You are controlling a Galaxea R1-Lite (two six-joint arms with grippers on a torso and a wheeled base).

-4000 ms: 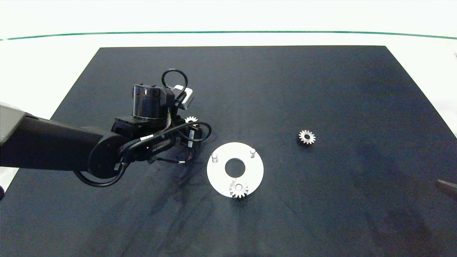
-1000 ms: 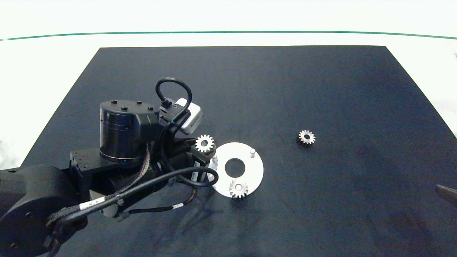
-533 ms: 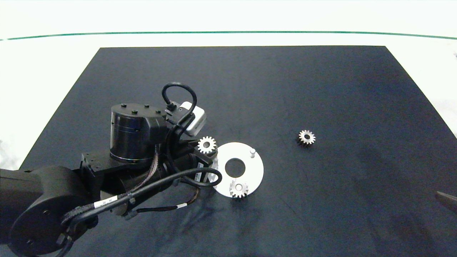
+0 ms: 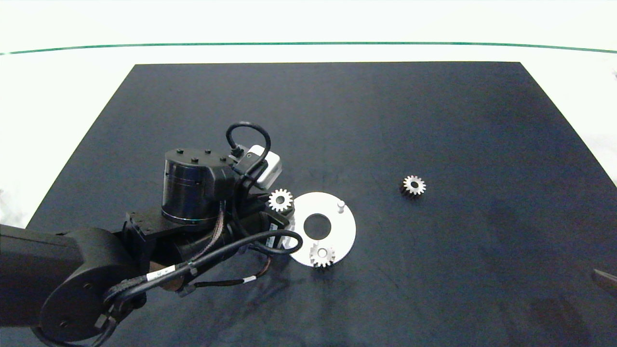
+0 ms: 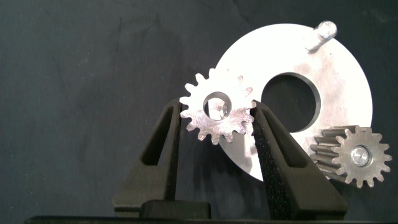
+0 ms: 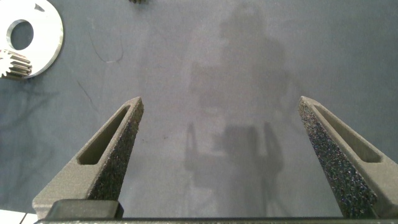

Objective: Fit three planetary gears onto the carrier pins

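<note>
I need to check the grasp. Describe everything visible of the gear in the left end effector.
The held gear is small, silver-white metal, with pointed teeth. It lies flat, pinched between the two dark fingers of the left end effector. It hovers over the edge of the white disc; a pin top shows through its hole.

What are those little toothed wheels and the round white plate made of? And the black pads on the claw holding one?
The gears look like bare metal: silver, with bright glints on the teeth. The disc seems matte, pale metal, though painted or plastic cannot be ruled out. The left end effector grips one gear with fingers faced in a grainy black, probably rubber or foam. The right end effector shows the same texture.
</note>
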